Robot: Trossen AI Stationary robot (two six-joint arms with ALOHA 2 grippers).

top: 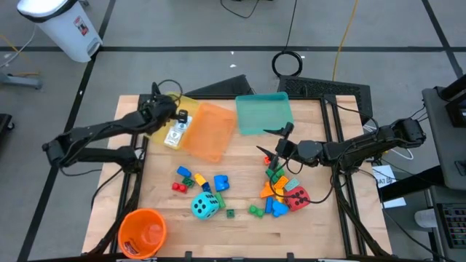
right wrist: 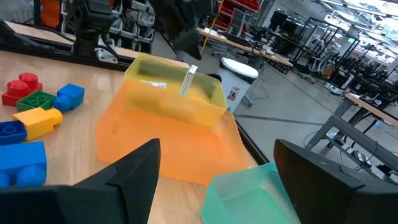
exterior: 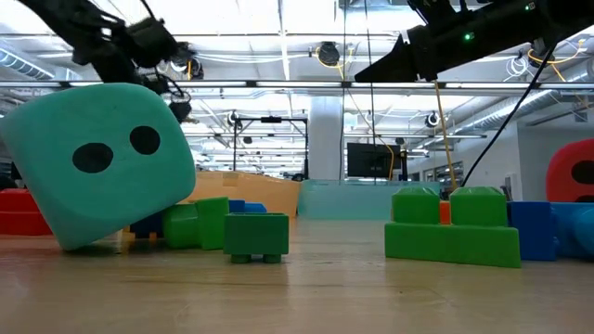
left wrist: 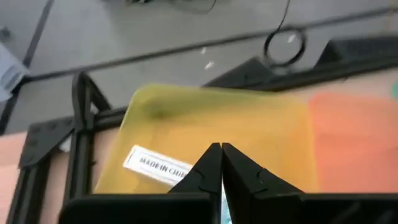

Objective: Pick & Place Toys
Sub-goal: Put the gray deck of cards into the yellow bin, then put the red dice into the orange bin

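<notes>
Sorting toys into trays is the step I judge to be in hand, with my left gripper (top: pixel 175 118) over the yellow tray (top: pixel 169 129) at the far left of the desk (top: pixel 240 225), its fingers pressed together; the left wrist view shows the two tips meeting with nothing plainly between them, though a thin white picture card (right wrist: pixel 188 79) standing on edge in that tray appears in the right wrist view, and I cannot tell whether the tips pinch it. My right gripper (top: pixel 280 145) hangs spread and empty above the right-hand heap of bricks (top: pixel 278 191), beside the red die (top: pixel 297 196). The cyan die (top: pixel 204 206) lies mid-desk among a looser scatter of small bricks (top: pixel 191 180), with two green bricks (exterior: pixel 452 227) close to the low camera. The orange tray (top: pixel 210 131) and teal tray (top: pixel 263 113) lie alongside the yellow one; the orange bucket (top: pixel 142 231) stands at the near left corner. Most toys remain on the desk, so I reckon the task is early. My next move calls for opening the left gripper and closing it again at the yellow tray. Legible writing: a label on the yellow tray reads "MADE IN CHINA", its last two letters hidden.
</notes>
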